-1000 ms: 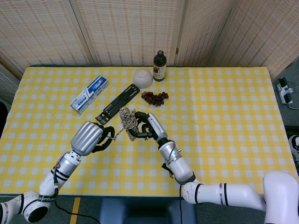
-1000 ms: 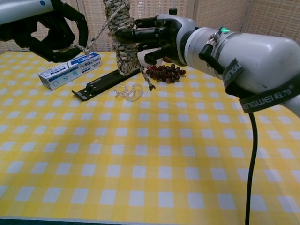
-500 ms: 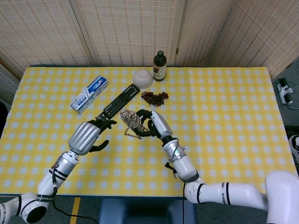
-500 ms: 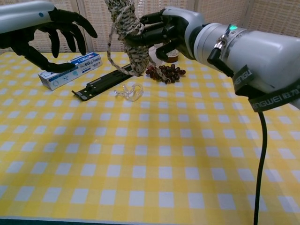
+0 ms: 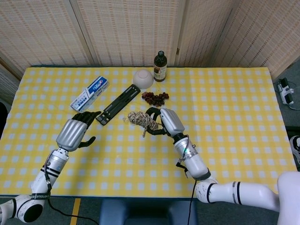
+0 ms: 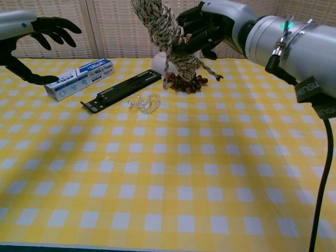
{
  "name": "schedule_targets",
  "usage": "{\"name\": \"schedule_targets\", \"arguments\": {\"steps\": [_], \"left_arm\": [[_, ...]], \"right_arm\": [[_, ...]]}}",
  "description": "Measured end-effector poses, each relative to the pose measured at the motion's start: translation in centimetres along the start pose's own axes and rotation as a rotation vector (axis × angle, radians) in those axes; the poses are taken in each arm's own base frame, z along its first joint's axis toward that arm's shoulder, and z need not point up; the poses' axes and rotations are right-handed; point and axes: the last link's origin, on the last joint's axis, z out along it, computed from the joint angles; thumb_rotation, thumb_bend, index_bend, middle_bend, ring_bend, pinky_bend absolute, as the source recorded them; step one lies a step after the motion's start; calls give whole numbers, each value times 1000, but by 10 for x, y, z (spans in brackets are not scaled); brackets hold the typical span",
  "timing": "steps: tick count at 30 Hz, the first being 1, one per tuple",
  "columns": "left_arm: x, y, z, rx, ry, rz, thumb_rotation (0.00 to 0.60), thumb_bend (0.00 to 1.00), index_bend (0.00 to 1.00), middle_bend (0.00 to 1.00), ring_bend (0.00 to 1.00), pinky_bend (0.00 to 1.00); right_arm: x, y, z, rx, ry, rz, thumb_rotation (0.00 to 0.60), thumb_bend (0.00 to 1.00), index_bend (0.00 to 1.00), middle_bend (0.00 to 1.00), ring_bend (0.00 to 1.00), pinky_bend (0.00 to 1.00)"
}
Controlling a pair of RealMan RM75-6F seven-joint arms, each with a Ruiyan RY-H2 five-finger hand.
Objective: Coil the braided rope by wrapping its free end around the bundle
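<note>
The braided rope bundle (image 5: 142, 120) is a beige and dark coil held above the table, tilted, with a short free end (image 6: 209, 72) hanging loose below it. My right hand (image 5: 165, 121) grips the bundle (image 6: 167, 30) from its right side, fingers wrapped around it (image 6: 205, 26). My left hand (image 5: 75, 131) is off to the left, apart from the rope, with its fingers spread and nothing in it (image 6: 39, 39).
A black flat bar (image 5: 117, 104) lies diagonally on the yellow checked cloth (image 5: 225, 122). A toothpaste box (image 5: 90, 93), white bowl (image 5: 143, 78), dark bottle (image 5: 160, 66), bunch of dark grapes (image 5: 155, 97) and a clear plastic piece (image 6: 145, 102) lie behind.
My left hand let go of the rope's free end, opened and drew away to the left. My right hand carried the bundle rightward and tilted it more level.
</note>
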Motion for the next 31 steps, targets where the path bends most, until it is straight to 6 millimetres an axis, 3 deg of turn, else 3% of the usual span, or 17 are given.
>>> {"name": "schedule_targets", "arguments": {"steps": [12,23,31], "left_arm": [[-9,-47,-30,135,79,34,600,337,153,206,169,210],[-26,-77,-109,228,84,38,600,338,159,202,157,183],[-33,-96,-151,315,83,36,600,338,160,199,153,176]], "right_arm": [[11,-2,-14,-16,-77,-107,600,713,1000,844,889,833],[18,-4,-20,-17,-90,-112,600,714,1000,844,889,833],[20,-3,-24,-19,-93,-111,600,714,1000,844,889,833]]}}
